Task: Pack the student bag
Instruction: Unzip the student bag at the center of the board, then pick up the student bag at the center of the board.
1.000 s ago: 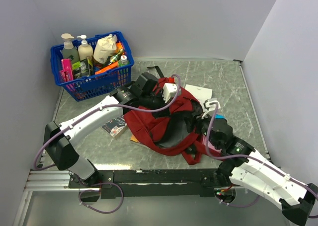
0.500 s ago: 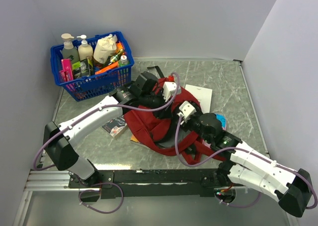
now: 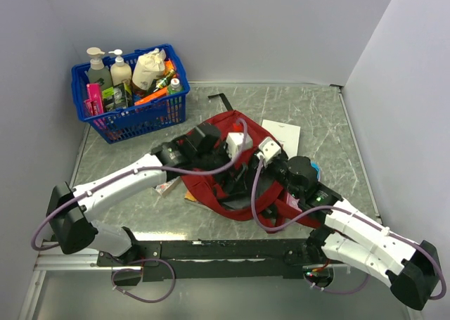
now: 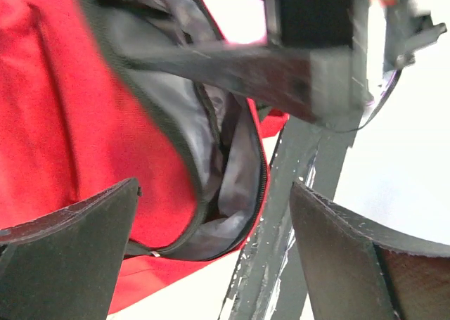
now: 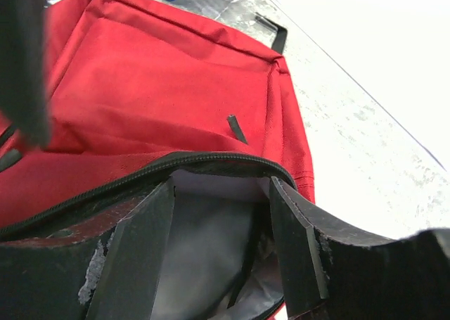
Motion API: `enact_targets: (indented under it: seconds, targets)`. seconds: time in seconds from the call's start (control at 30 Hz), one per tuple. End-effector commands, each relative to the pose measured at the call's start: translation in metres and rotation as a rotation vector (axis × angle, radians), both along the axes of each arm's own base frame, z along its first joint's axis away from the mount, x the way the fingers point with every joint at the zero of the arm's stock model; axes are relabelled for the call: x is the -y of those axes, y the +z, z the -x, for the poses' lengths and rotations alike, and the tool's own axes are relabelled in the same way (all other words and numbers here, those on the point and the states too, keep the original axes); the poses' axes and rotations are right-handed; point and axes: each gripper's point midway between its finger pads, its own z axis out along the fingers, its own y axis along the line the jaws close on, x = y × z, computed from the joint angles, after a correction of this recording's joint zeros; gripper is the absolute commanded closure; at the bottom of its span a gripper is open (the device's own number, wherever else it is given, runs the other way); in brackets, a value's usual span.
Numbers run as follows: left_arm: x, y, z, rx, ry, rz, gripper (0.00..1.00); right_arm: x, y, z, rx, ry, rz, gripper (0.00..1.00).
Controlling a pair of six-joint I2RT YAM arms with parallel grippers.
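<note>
Two grippers meet over the student bag (image 3: 211,190), which lies in the middle of the worktop (image 3: 323,116) in the top view; the left gripper (image 3: 242,153) has just let go, so the red cloth lies flatter. From the left wrist its jaws stand wide apart, holding nothing, with the bag's grey inside between them. From the right wrist the right gripper (image 5: 214,253) is open too, at the unzipped mouth, so I think packing can start.

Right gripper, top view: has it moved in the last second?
Yes. The right gripper has turned almost in place, still beside the white sheet of paper, and now sits at the open mouth of the red backpack.
</note>
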Motion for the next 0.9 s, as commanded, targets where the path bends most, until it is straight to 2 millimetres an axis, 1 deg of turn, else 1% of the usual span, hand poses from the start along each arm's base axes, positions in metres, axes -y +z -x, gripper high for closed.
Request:
enact_targets:
  seconds: [0.0,0.03,0.07,0.1,0.13,0.2,0.3,0.37,0.47,0.5,0.53,0.6,0.67,0.77,0.8,0.87]
  targets:
    - [0.007,0.005,-0.016,0.215,0.162,-0.048,0.07,-0.006,0.021,-0.009,0.022,-0.003,-0.098,0.37]
    - [0.006,0.003,-0.027,0.305,0.202,-0.085,0.06,-0.006,0.023,-0.009,0.022,-0.001,-0.105,0.38]
    - [0.006,-0.006,-0.037,0.392,0.271,-0.155,0.06,-0.008,0.023,-0.009,0.019,0.005,-0.112,0.38]
    - [0.000,-0.006,-0.050,0.475,0.308,-0.209,0.06,-0.008,0.025,-0.009,0.020,0.005,-0.124,0.38]
    - [-0.005,0.000,-0.064,0.523,0.384,-0.221,0.05,-0.009,0.026,-0.008,0.018,0.009,-0.130,0.39]
    - [-0.005,0.006,-0.067,0.542,0.400,-0.208,0.05,-0.009,0.027,-0.008,0.012,0.009,-0.142,0.39]
    - [-0.003,0.001,-0.063,0.532,0.407,-0.214,0.05,-0.010,0.029,-0.008,0.006,0.016,-0.173,0.39]
    - [0.000,-0.007,-0.054,0.514,0.376,-0.224,0.05,-0.008,0.031,-0.011,-0.003,0.006,-0.189,0.39]
    - [0.004,-0.007,-0.042,0.522,0.349,-0.222,0.04,-0.004,0.035,-0.016,-0.028,0.001,-0.247,0.39]
    - [0.004,-0.007,-0.041,0.523,0.354,-0.220,0.04,-0.008,0.037,-0.014,-0.050,0.028,-0.279,0.40]
    - [0.005,-0.009,-0.038,0.499,0.371,-0.208,0.05,-0.005,0.038,-0.017,-0.056,0.022,-0.293,0.40]
    - [0.008,-0.017,-0.032,0.467,0.362,-0.206,0.05,-0.006,0.038,-0.019,-0.070,0.029,-0.308,0.40]
    - [0.016,-0.012,-0.024,0.425,0.331,-0.173,0.06,-0.006,0.035,-0.022,-0.084,0.028,-0.301,0.41]
    - [0.020,-0.002,-0.015,0.383,0.308,-0.139,0.06,-0.005,0.033,-0.026,-0.098,0.022,-0.313,0.41]
    - [0.019,-0.002,-0.014,0.383,0.307,-0.147,0.06,-0.006,0.035,-0.026,-0.096,0.025,-0.322,0.41]
    - [0.014,-0.011,-0.017,0.400,0.325,-0.176,0.05,-0.006,0.034,-0.028,-0.108,0.024,-0.338,0.41]
